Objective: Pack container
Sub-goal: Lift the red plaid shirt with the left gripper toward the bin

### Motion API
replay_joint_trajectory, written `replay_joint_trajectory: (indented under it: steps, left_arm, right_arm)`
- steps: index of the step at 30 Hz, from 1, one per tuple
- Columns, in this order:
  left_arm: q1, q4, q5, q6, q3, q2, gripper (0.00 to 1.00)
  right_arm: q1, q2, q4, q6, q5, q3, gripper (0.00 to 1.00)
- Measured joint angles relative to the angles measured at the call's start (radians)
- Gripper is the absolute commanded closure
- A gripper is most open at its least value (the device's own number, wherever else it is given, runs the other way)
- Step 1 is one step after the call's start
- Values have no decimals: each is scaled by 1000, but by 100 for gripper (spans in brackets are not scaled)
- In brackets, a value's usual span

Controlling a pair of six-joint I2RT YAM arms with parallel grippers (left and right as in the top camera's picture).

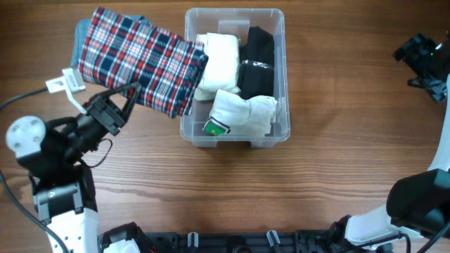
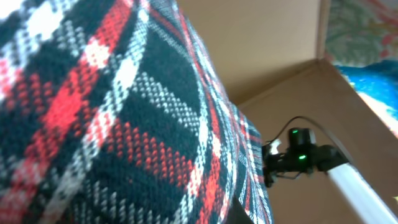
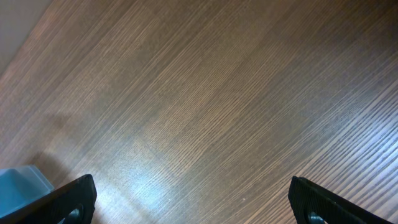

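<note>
The clear plastic container (image 1: 285, 133) stands at the table's middle back. It holds white folded garments (image 1: 219, 60), a black garment (image 1: 259, 60) and a white garment with a green tag (image 1: 242, 112). A red, white and navy plaid garment (image 1: 137, 60) is held up left of the container, its right end over the left rim. My left gripper (image 1: 121, 104) is at the plaid garment's near edge and shut on it; the cloth (image 2: 112, 124) fills about the left half of the left wrist view. My right gripper (image 1: 422, 53) is far right at the back, open and empty above bare wood (image 3: 199, 205).
A white bracket on the left arm (image 1: 67, 81) sticks out beside the plaid garment's left edge. A cable (image 1: 17, 98) runs to the left arm. A pale blue corner (image 3: 22, 186) shows at the right wrist view's lower left. The right arm's base (image 1: 415, 204) stands at the front right.
</note>
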Motion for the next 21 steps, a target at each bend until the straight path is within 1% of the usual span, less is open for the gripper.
replay_joint_trajectory:
  steps: [11,17,21]
  left_arm:
    - [-5,10,2,-90,313,27,96]
    - [-5,-90,13,-108,432,117,96]
    - [-5,-117,27,-111,476,192,96]
  right_arm:
    - [0,0,0,0,0,0,0]
    - [0,0,0,0,0,0,0]
    - [0,0,0,0,0,0,0]
